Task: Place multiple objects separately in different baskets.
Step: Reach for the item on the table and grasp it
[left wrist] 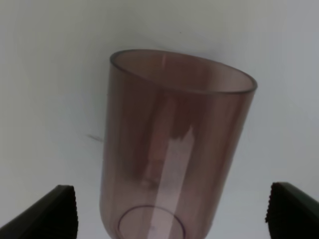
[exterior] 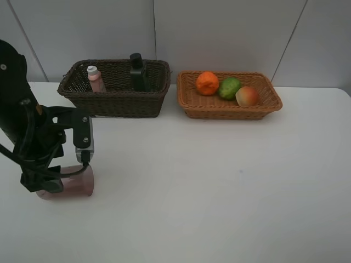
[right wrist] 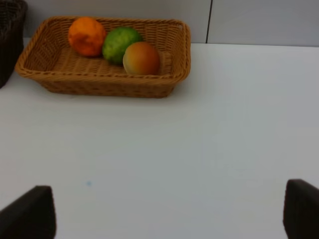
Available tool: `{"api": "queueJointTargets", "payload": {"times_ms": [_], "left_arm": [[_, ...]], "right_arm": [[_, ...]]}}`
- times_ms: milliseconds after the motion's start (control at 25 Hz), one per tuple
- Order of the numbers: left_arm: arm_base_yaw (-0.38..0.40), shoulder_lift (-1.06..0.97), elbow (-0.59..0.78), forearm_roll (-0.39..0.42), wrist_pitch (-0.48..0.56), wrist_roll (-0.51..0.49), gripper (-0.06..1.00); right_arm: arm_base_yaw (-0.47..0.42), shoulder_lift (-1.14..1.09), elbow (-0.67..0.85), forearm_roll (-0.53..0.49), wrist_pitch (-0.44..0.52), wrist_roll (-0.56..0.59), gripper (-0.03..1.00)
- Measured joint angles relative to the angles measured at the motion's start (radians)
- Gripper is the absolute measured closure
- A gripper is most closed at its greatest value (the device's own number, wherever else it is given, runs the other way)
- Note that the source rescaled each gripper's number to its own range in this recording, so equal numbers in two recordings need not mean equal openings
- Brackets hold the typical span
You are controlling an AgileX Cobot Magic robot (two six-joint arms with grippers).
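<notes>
We see the left gripper [exterior: 64,171] above the white table [exterior: 219,181], its fingers [left wrist: 50,214] spread wide with the translucent mauve cup [left wrist: 172,149] lying on its side below them. In the left wrist view the cup's closed base sits nearest the fingers and its open rim points away from them; bare table shows between each fingertip and the cup wall, so the fingers flank the cup from above without gripping it.

Well beyond the left fingers, against the back wall, stands the dark brown basket [exterior: 118,98]. Inside it we see the pink white-capped bottle [exterior: 95,79] upright toward one end and the dark grey pump bottle [exterior: 137,72] upright further along (the two stand apart from each other).

Just beside that basket, close to it but not clearly touching, is the light orange-tan basket [right wrist: 99,82]. It holds the orange [right wrist: 86,36], the green oval fruit [right wrist: 119,44] and the red-orange round fruit [right wrist: 141,58], packed in a row with each fruit touching its neighbour.

The right gripper [right wrist: 172,214] is out of the high view; in its own wrist view we see its two dark fingers [right wrist: 30,214] set far apart over bare table, holding nothing. The tan basket lies well ahead of these fingers, off toward one of them rather than centred between them.
</notes>
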Motion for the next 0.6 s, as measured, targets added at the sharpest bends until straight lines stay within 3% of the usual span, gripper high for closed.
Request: {"api": "queueJointTargets", "payload": {"times_ms": [360,600], "left_arm": [[0.000,0.000,0.111,0.000,-0.213,0.000,-0.03],[0.000,0.064,0.128,0.000,-0.252,0.000,-0.03]], "right_arm": [[0.000,0.000,0.000,0.000,0.000,0.000,-0.03],[0.000,0.000,0.000,0.000,0.000,0.000,-0.03]]}}
